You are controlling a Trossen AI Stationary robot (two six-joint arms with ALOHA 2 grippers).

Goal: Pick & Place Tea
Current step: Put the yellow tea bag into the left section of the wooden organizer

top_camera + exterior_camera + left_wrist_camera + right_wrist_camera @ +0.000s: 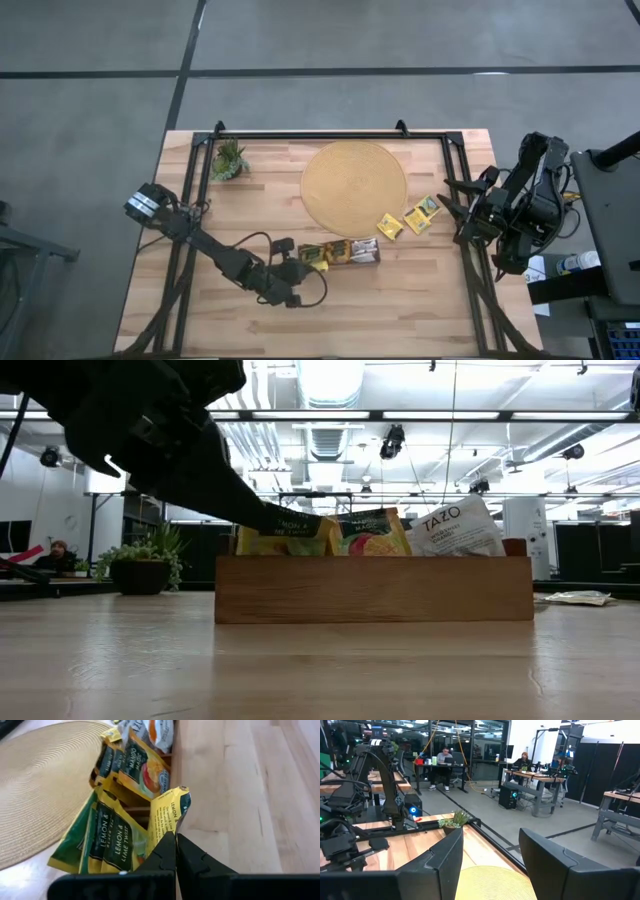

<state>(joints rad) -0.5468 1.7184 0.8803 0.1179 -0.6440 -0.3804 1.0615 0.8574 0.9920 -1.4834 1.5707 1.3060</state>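
My left gripper [175, 851] is pinched shut on the lower corner of a yellow lemon sachet [169, 817], which stands up out of the wooden tray [372, 589] just beside the round mat [354, 185]. More yellow sachets [111, 840] lean against it. My right gripper [490, 857] hangs part open at the table's right edge, holding nothing. Three loose sachets [406, 220] lie by the mat's rim. My arm reaches over the tray's left end in the low view.
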